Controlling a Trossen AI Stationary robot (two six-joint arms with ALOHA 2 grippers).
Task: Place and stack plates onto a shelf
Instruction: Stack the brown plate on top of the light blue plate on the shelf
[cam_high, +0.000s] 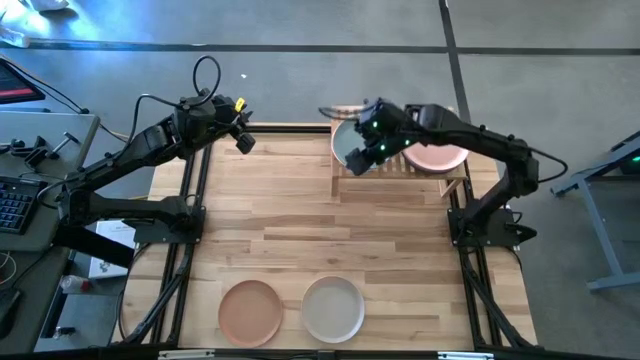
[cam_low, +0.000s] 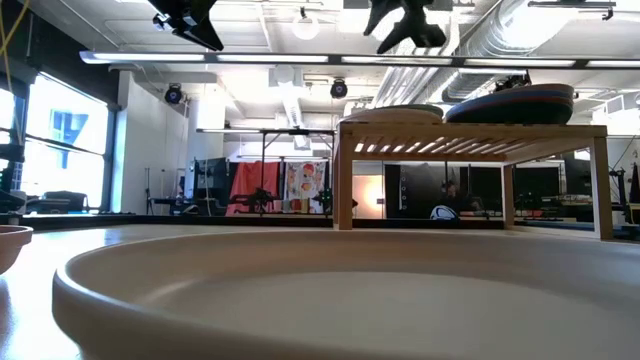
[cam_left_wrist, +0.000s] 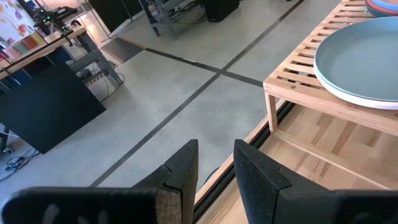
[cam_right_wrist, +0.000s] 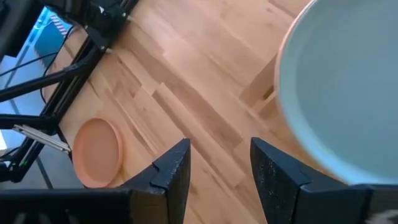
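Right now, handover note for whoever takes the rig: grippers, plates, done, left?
Left gripper: open, empty, raised over the table's far-left edge.
Right gripper: open, empty, above the shelf's left end.
On the shelf: pale plate on the left, a stack topped by the pink plate on the right.
Done: those are placed.
Left: terracotta plate and cream plate at the table's near edge.

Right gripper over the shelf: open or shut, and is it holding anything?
Open and empty: the right gripper shows a clear gap, with the pale green round plate lying beside it.
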